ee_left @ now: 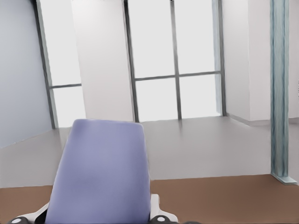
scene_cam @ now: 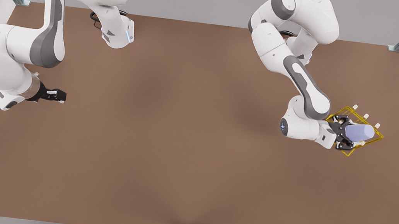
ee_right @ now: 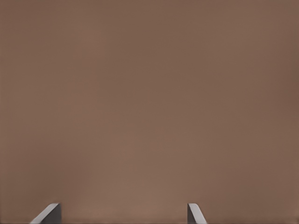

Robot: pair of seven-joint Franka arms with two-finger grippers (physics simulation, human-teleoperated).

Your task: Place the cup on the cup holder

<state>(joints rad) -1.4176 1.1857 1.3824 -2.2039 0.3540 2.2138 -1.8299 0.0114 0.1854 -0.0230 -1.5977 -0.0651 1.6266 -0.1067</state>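
Brown tabletop fills the front view, framed by grey walls and metal corner posts; at that view's right, the left gripper is seen over the cup holder, a yellow wire rack with white-tipped pegs, and the cup is pinched between its fingers, held lying sideways above the frame rather than seated on a peg. At the front view's left, the right gripper is parked high over bare table, well apart from the rack, and is judged to be waiting. From the left wrist view, the cup is shown close up, with fingers pressed against its sides near the end closest to the camera, while windows and a pale floor are seen beyond the table edge. From the right wrist view, two finger tips are seen spread apart over plain brown surface, with nothing between them. The cup is judged light, stiff and smooth-walled, so slipping along its taper is a risk; a hold across the sides is suitable, and the open mouth must be left free so that a peg can be entered
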